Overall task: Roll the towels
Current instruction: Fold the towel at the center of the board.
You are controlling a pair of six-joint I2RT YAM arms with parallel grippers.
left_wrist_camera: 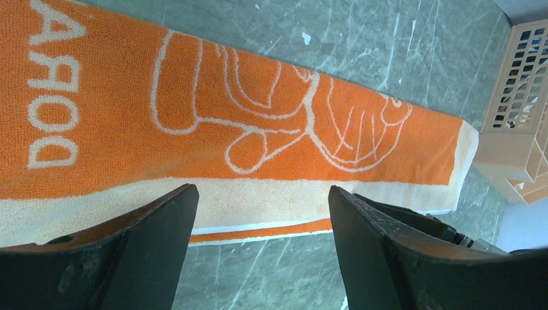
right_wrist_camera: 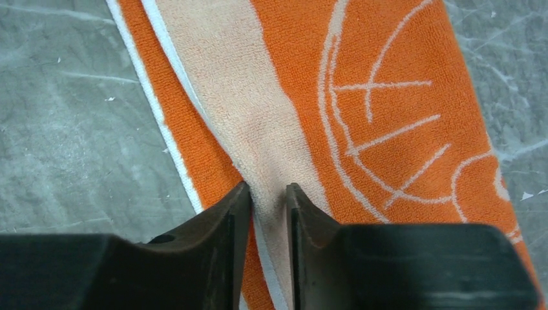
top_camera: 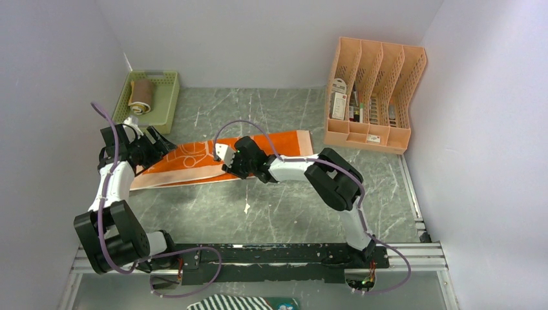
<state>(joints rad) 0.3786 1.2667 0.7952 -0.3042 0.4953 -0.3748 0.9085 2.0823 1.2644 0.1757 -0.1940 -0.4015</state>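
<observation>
The right tool pinches a fold in the peach band of the orange towel. The left tool hangs spread above that towel's left end.

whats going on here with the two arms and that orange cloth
Two robot arms are rolling towels. The right claw is pinching the peach strip of the orange towel, which lies long and flat on the table. The left claw hangs open over the towel's other end, gripping nothing. A tan towel sits rolled in the green basket; the orange one is not yet rolled.
</observation>
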